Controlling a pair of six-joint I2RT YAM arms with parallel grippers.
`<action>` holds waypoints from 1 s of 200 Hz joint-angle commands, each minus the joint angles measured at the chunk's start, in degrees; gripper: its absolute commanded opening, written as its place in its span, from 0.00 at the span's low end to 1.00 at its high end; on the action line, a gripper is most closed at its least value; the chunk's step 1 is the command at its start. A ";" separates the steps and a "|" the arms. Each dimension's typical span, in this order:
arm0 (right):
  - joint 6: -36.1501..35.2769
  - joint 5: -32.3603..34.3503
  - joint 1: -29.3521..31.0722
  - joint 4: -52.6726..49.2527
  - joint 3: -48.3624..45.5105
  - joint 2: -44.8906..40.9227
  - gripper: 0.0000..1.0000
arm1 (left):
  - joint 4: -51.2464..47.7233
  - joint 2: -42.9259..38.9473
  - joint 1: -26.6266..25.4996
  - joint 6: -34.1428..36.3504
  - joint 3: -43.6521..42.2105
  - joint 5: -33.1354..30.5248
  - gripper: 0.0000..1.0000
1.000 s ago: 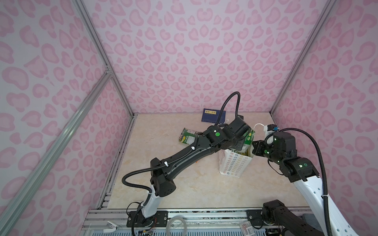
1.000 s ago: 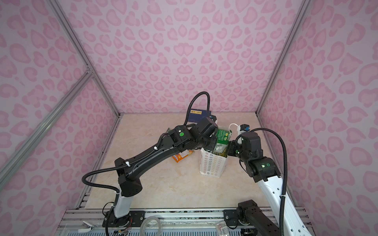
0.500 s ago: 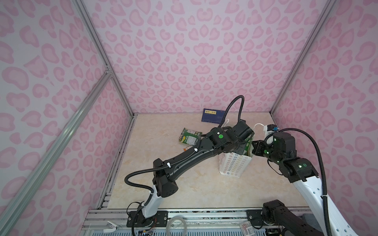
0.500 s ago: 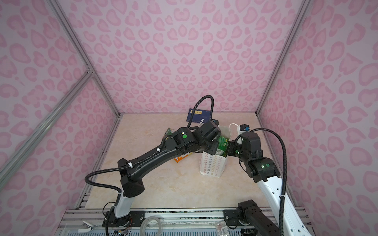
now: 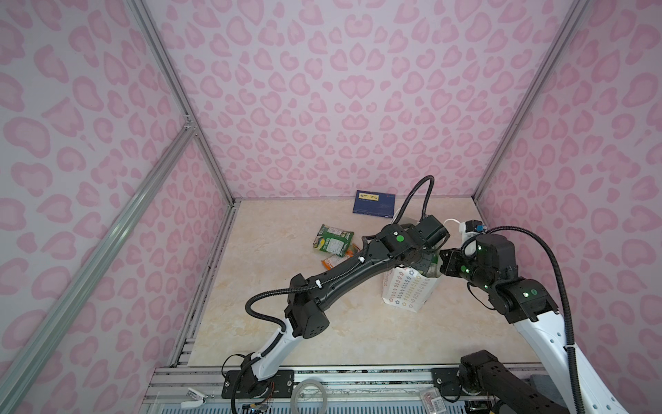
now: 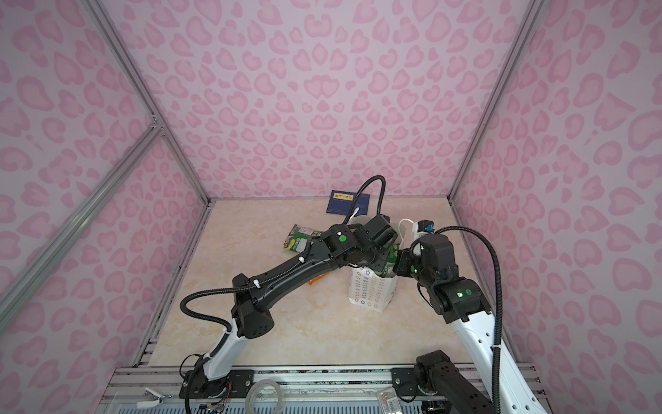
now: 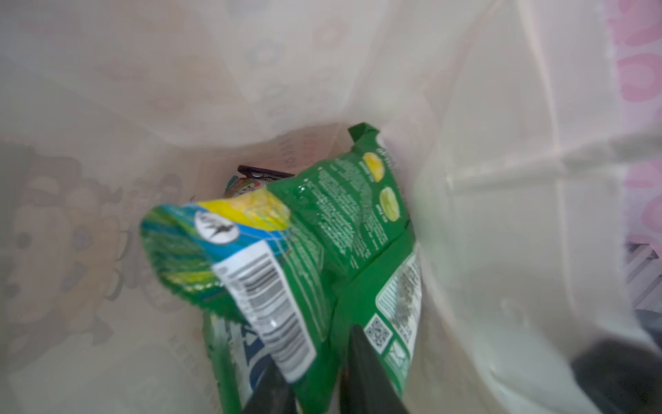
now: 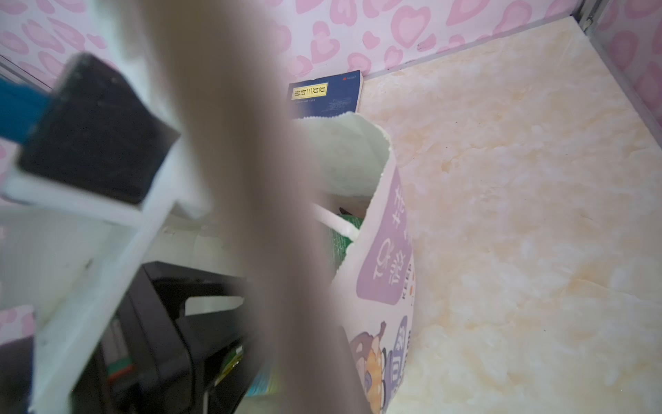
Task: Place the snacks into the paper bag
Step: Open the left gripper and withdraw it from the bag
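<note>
Blue card (image 5: pixel 374 203) behind bag (image 5: pixel 404 294), pouches (image 5: pixel 333 242) beside

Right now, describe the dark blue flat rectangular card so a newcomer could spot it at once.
Start at the pink heart-print back wall; where it meets the beige marbled tabletop, behind the white paper bag, lies the dark blue flat rectangular card. Unlike the glossy green pouch and orange pouch nearby, it is straight-edged and bears a yellow label strip.
</note>
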 commanded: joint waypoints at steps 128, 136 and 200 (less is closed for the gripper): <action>0.61 1.09 0.00 0.99 -2.52 -0.54 0.00 | 14.25 -28.63 -1.04 3.53 -14.18 24.96 0.97; 0.65 1.09 0.00 0.99 -2.53 -0.69 0.00 | 14.51 -31.05 -1.04 3.40 -16.61 21.58 0.97; 0.55 0.83 0.03 0.91 -2.17 -1.07 0.00 | 21.58 -53.63 5.90 -1.79 -44.41 8.85 0.97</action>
